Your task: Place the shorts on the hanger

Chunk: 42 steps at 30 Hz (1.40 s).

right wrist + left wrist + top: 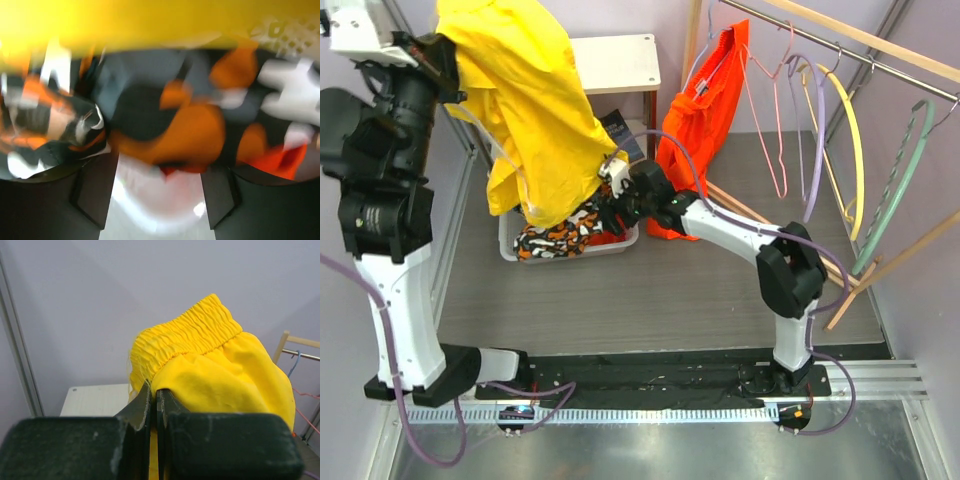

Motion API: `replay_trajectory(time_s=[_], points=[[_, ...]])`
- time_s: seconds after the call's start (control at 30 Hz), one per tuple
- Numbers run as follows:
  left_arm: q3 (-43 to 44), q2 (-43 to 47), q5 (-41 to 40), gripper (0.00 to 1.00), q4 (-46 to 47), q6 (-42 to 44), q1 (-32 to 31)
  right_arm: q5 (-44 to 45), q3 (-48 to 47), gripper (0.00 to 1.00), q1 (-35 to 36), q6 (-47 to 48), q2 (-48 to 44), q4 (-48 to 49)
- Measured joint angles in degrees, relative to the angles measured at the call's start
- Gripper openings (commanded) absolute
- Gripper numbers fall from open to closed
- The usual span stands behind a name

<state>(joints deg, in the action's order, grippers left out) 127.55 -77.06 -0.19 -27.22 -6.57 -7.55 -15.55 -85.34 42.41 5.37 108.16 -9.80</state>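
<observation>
Firmly closed, the left claw pinches the bright yellow fabric shorts just below their gathered elastic waistband, its two dark fingers pressed together with only a sliver of cloth between them. From above, this arm is raised high over the far left corner of the dark grey wood-grain bench, and the shorts hang from it in a long loose drape that reaches down to a white plastic basket near the far left of the bench.

The right claw stands wide, gripping nothing. Its wrist view is badly blurred, but the fingers are clearly apart, with a multicoloured orange, black and white patterned cloth just beyond them and a band of yellow across the top. From above, this arm stretches from the near right edge toward the basket, the claw sitting at the basket's right side, close to the lower hem of the shorts.

Well apart from the shorts, the thin pale pink clothes hanger hangs on a rail along the far right edge, between an orange garment and a lilac hanger. A yellow hanger hangs just beyond the lilac one.
</observation>
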Motion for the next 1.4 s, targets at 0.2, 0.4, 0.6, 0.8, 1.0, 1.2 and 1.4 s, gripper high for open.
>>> replay_trajectory(time_s=[0.2, 0.4, 0.6, 0.8, 1.0, 1.2, 1.4], points=[[-3.7, 7.6, 0.0, 0.00, 3.3, 1.1, 0.0, 0.7, -14.8, 0.68, -1.3, -3.4, 11.8, 2.6], [-12.4, 15.2, 5.3, 0.00, 4.2, 1.6, 0.0, 0.7, -21.7, 0.91, -2.9, -4.7, 17.1, 1.5], [-20.3, 19.9, 15.0, 0.00, 1.8, 3.6, 0.0, -0.1, -11.4, 1.00, -4.1, -3.5, 6.6, -3.4], [-28.6, 21.1, 25.1, 0.00, -2.4, 4.1, 0.0, -2.7, -0.4, 1.00, -4.2, -1.4, -16.8, -12.7], [-39.8, 20.5, 26.4, 0.00, -5.0, 8.2, -0.4, -4.5, 5.7, 1.00, -4.1, 0.6, -32.9, -18.9], [-57.0, 22.1, 22.9, 0.00, -9.2, 18.6, -8.0, -6.2, 11.1, 1.00, -4.0, 2.1, -37.7, -24.0], [-65.1, 23.5, 17.5, 0.00, -11.6, 25.8, -21.2, -8.2, 12.4, 1.00, -4.0, 2.4, -35.6, -26.1]])
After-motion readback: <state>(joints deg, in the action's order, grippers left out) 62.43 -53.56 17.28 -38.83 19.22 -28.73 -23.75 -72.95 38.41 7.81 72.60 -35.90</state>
